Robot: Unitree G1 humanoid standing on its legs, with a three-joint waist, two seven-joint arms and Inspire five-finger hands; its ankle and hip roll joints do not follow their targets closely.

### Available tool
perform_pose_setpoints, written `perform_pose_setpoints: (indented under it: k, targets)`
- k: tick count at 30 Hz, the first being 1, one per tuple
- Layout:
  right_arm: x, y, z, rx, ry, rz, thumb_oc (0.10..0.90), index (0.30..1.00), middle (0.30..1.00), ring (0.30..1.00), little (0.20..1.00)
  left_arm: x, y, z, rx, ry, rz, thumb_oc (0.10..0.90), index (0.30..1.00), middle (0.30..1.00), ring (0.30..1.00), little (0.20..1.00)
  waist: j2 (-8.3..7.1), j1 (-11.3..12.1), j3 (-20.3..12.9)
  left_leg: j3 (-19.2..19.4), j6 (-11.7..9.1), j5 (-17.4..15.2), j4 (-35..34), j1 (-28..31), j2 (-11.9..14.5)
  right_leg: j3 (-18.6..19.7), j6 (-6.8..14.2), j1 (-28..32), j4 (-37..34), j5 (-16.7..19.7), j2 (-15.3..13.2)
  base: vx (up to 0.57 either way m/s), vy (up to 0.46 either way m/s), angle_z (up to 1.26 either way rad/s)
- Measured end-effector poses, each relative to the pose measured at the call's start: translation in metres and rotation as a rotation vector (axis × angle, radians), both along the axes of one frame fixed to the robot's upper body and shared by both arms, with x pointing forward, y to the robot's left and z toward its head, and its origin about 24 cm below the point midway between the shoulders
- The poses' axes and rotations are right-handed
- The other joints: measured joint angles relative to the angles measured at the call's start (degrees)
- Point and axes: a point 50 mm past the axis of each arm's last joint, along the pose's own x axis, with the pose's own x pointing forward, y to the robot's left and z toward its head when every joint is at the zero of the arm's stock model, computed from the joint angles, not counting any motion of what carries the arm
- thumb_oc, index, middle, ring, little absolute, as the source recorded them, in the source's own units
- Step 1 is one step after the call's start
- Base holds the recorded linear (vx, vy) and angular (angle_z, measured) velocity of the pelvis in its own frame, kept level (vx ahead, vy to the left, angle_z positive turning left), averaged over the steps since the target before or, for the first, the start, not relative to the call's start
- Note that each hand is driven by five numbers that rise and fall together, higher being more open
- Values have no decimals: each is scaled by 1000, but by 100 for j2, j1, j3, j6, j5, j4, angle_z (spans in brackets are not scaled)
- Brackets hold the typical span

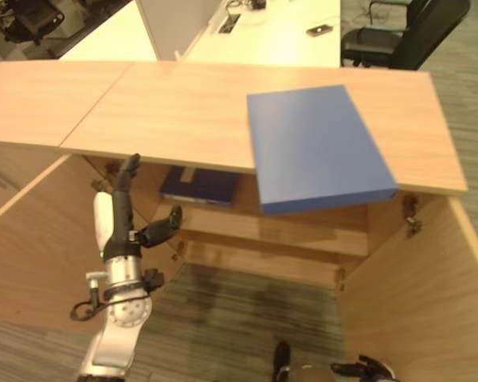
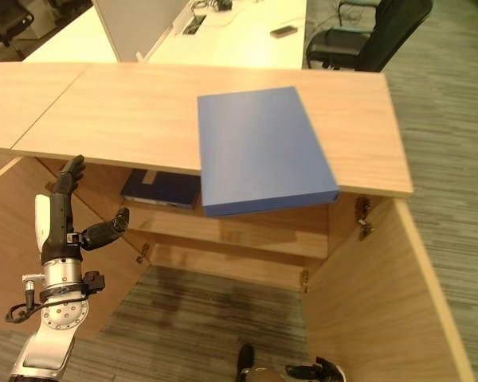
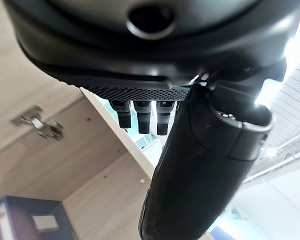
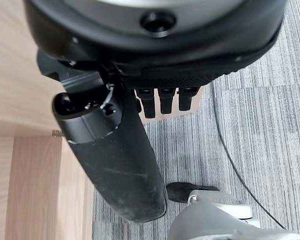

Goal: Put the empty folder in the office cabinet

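A light blue folder [image 1: 315, 147] lies flat and closed on the wooden cabinet top [image 1: 167, 111], its near end jutting out past the front edge. My left hand [image 1: 124, 223] is raised in front of the open cabinet, below the top's front edge and left of the folder, fingers straight, open and holding nothing. In the left wrist view the same hand [image 3: 200, 165] faces the cabinet's inside. My right hand [image 1: 367, 368] hangs low by the floor near the right door, open and empty, as the right wrist view [image 4: 115, 150] shows.
A dark blue binder [image 1: 201, 187] lies on the shelf inside the cabinet, under the top. Both cabinet doors stand open, the left door [image 1: 28, 247] and the right door [image 1: 418, 302]. Behind the cabinet are a white desk [image 1: 279, 32] and a black office chair [image 1: 406, 32].
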Motion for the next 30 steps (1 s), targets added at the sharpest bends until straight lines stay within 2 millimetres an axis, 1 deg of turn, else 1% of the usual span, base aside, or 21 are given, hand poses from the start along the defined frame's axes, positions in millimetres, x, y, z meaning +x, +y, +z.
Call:
perform_pose_setpoints:
  k: [1,2,3,4,5,6,7,8,9,10,11,12,13,14,15,17,19,20,22,25,30]
  targets:
    - [0,0,0,-3,3,-5,800,900,900,900,900,1,-1,2,0,-8,-6,800,900,900,900,900,-15,15,9,38,64,-42,121,-102,6,-35,-102,41,-37,57,8,87,34,13]
    - [-2,0,-1,1,12,-3,800,900,900,900,900,0,-1,2,1,-8,-6,800,900,900,900,900,-77,42,47,56,73,-86,28,-183,-62,12,-131,88,-81,117,29,111,99,-8]
    - [-1,4,-1,9,12,5,800,900,900,900,900,0,0,-1,1,3,-1,800,900,900,900,900,-172,93,100,8,38,-200,-479,-203,-243,92,-145,155,-178,167,38,137,121,-34]
    - [1,3,-1,7,7,7,800,900,900,900,900,-4,1,-5,2,24,5,800,900,900,900,900,-215,186,136,-19,14,-133,-1367,-215,-419,145,-177,259,-321,245,103,174,133,-38]
    - [2,3,0,6,2,13,800,900,900,900,900,-6,4,-8,3,39,14,800,900,900,900,900,-197,167,146,-65,-10,-2,-1830,-289,-494,270,-155,360,-405,237,188,115,82,-52]
    - [3,3,0,4,4,16,800,900,900,900,900,-8,6,-13,-2,59,27,800,900,900,900,900,-194,252,153,-261,-8,167,-2362,-196,-630,340,-78,521,-635,285,248,68,54,-56]
    - [0,2,-1,3,12,15,800,900,900,900,900,-8,8,-18,-4,78,38,800,900,900,900,900,-169,329,158,-411,48,289,-2834,-77,-722,429,-86,634,-725,369,289,76,85,-51]
    - [-6,3,-2,8,19,11,800,900,900,900,900,-9,9,-19,-4,83,42,800,900,900,900,900,-123,306,148,-402,115,473,-2682,-93,-738,397,-177,749,-875,417,375,119,93,-26]
    - [-8,3,-3,9,24,10,800,900,900,900,900,-8,8,-18,-5,80,40,800,900,900,900,900,-124,292,143,-358,116,487,-2563,-75,-716,391,-200,787,-932,424,389,111,101,2]
    - [-11,2,-3,8,29,1,800,900,900,900,900,-8,8,-19,-4,82,39,800,900,900,900,900,-123,295,143,-296,117,489,-2618,85,-693,413,-173,868,-984,455,382,89,74,3]
    - [-19,-2,-4,0,47,-4,800,900,900,900,900,-10,8,-20,-3,88,39,800,900,900,900,900,-47,303,139,-295,122,492,-2879,495,-680,431,-146,943,-1029,502,372,74,91,2]
    - [-22,-5,-4,-7,56,-7,800,900,900,900,900,-10,8,-19,-3,88,36,800,900,900,900,900,58,299,136,-290,156,520,-2954,760,-666,428,-141,961,-1034,530,378,70,79,4]
    - [-26,-6,-4,-10,66,-10,800,900,900,900,900,-10,7,-19,-1,88,30,800,900,900,900,900,127,284,130,-284,257,410,-2960,905,-662,427,-115,953,-1038,545,387,53,80,10]
    - [-29,-6,-5,-8,74,-13,800,900,900,900,900,-10,7,-17,3,87,21,800,900,900,900,900,143,275,138,-281,280,391,-2961,889,-687,427,-79,953,-1048,562,362,35,53,-10]
    - [-31,-3,-6,5,80,-10,800,900,900,900,900,-12,6,-16,9,84,15,800,900,900,900,900,138,338,134,-187,343,388,-2939,928,-761,512,15,958,-1057,600,290,25,57,-13]
    - [-31,1,-7,23,79,2,800,900,900,900,900,-13,7,-12,33,76,3,800,900,900,900,900,140,330,133,-151,441,380,-2939,938,-862,536,151,967,-1063,594,190,20,54,-10]
    - [-30,7,-8,41,75,13,800,900,900,900,900,-13,5,-3,63,58,-27,800,900,900,900,900,142,331,132,-141,496,366,-2942,970,-963,561,295,994,-1064,596,83,13,55,-1]
    - [-30,8,-8,44,74,15,800,900,900,900,900,-13,4,0,89,54,-40,800,900,900,900,900,142,323,132,-141,527,355,-2943,999,-993,569,317,1021,-1064,598,52,13,59,0]
    - [-31,7,-8,43,78,13,800,900,900,900,900,-13,5,11,199,35,-62,800,900,900,900,900,153,321,95,-130,587,300,-2962,1018,-1034,586,364,1035,-1074,616,15,9,50,-1]
    - [-34,6,-9,41,84,12,800,900,900,900,900,-14,1,22,285,-6,-91,800,900,900,900,900,170,321,47,-121,604,293,-2962,1016,-1062,599,398,1030,-1066,635,-14,4,42,-2]
    - [-38,5,-9,36,94,13,800,900,900,900,900,-16,-11,28,325,-46,-153,800,900,900,900,900,216,307,-78,-29,665,325,-2951,1061,-1082,688,423,1031,-1065,655,-30,-6,36,-10]
